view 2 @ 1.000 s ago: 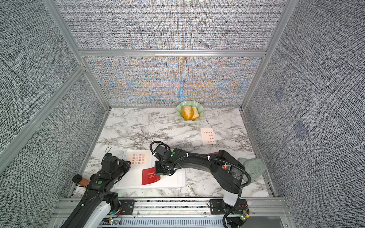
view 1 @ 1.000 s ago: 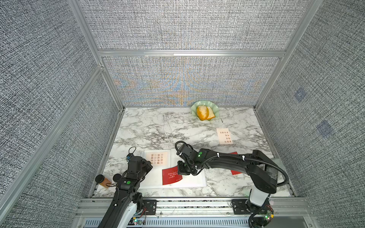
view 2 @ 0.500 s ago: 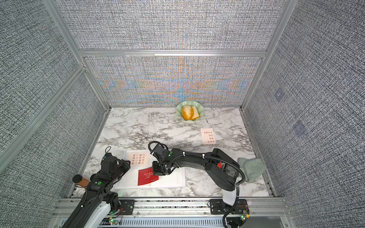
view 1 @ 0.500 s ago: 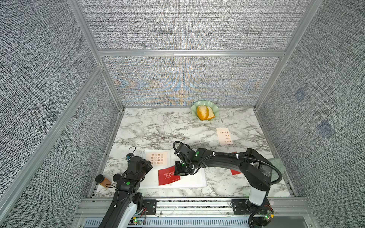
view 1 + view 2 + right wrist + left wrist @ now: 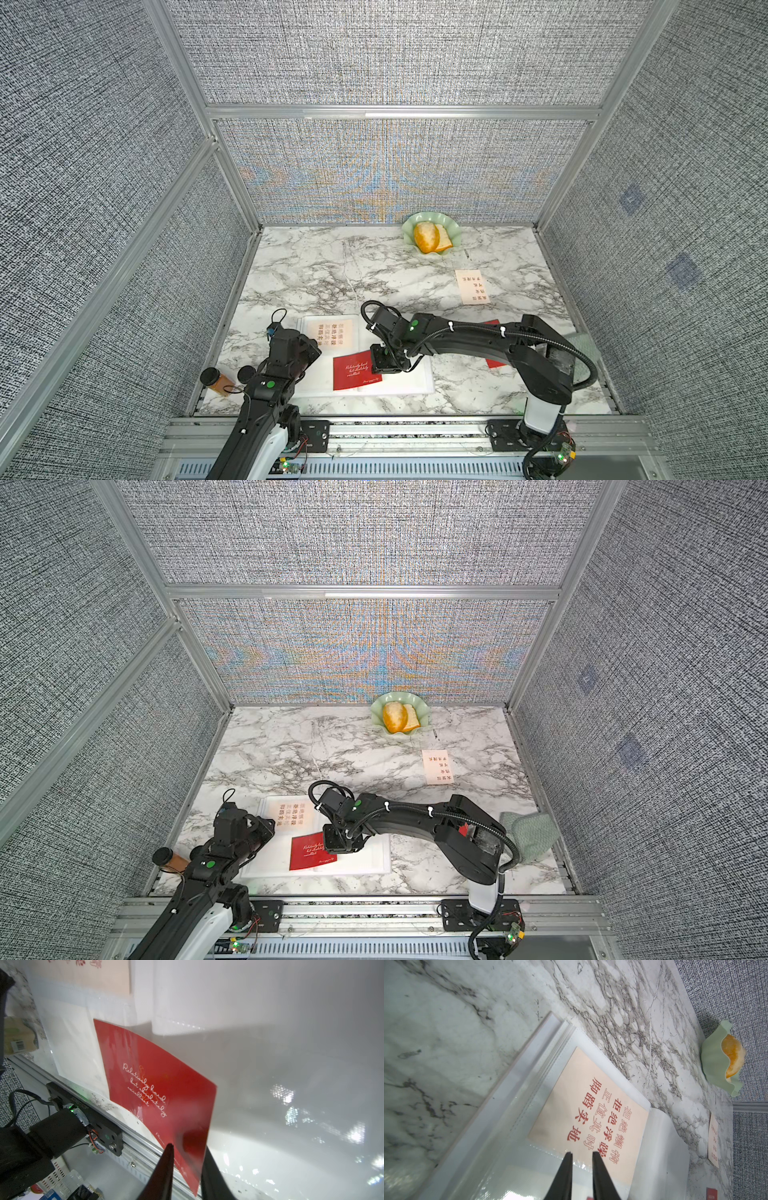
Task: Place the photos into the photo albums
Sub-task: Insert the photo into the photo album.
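A thin red card [image 5: 158, 1088] with white script lies slantwise on the lower part of the open, white-paged photo album [image 5: 409, 384]. It lies across the album's middle fold and mostly on the left-hand page. Its end away from the right gripper has a hazy sheen, but I cannot tell whether that end sits under the clear film.

The right gripper [image 5: 188, 1147] is at the other end of the card. Its jaws stand a little apart, with the red face showing in the gap, so the card is not pinched. One fingertip [image 5: 170, 1147] overlaps the card's edge, but whether it touches I cannot tell.

Above the red card, a cream card [image 5: 591, 1109] with red-brown Chinese characters lies flat in a clear pocket of the same page. The left gripper [image 5: 582, 1154] hangs over that pocket's edge, just beside the cream card. Its jaws are narrowly parted and nothing shows between them.

The album lies at the near edge of the grey-veined marble tabletop [image 5: 332, 270]. A second cream card [image 5: 472, 286] lies well apart on the marble. A second red card [image 5: 495, 362] is partly hidden under the right arm.

At the back wall stands a pale green scalloped dish [image 5: 452, 227] holding orange-yellow food. A green cloth [image 5: 528, 837] lies by the right wall, and a brown bottle [image 5: 217, 379] with a black cap lies near the left arm.
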Tool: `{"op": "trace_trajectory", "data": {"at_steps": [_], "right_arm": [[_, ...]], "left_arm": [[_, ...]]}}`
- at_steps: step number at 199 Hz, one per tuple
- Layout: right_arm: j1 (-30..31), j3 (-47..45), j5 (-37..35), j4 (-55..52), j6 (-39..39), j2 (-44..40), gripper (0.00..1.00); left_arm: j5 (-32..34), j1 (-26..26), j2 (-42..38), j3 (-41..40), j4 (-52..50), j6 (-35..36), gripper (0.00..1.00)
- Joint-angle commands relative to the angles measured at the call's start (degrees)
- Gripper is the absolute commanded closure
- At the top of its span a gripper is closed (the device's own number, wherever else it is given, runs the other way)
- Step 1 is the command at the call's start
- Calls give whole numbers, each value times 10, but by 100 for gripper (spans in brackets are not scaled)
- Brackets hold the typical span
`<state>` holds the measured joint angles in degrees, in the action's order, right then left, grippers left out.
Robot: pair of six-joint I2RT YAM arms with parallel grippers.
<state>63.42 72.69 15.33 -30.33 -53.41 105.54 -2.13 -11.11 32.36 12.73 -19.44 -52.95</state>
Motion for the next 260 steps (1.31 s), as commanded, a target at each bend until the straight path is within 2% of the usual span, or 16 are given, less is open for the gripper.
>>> {"op": "trace_trajectory", "data": {"at_steps": [1,46,165,227,260], "right_arm": [[4,10,-11,-22,8,7,74],[11,57,14,-31,33,45,74],[10,173,141,3,78,159,74],[4,157,174,35,72,167,74],[-8,100,139,41,67,118,74]], "left_arm": [[-3,0,-2,-3,9,1,79],[-2,0,-5,-1,5,7,79],[-5,0,-9,8,1,20,79],[-11,0,-1,10,5,19,79],[-19,0,15,18,19,26,79]]}}
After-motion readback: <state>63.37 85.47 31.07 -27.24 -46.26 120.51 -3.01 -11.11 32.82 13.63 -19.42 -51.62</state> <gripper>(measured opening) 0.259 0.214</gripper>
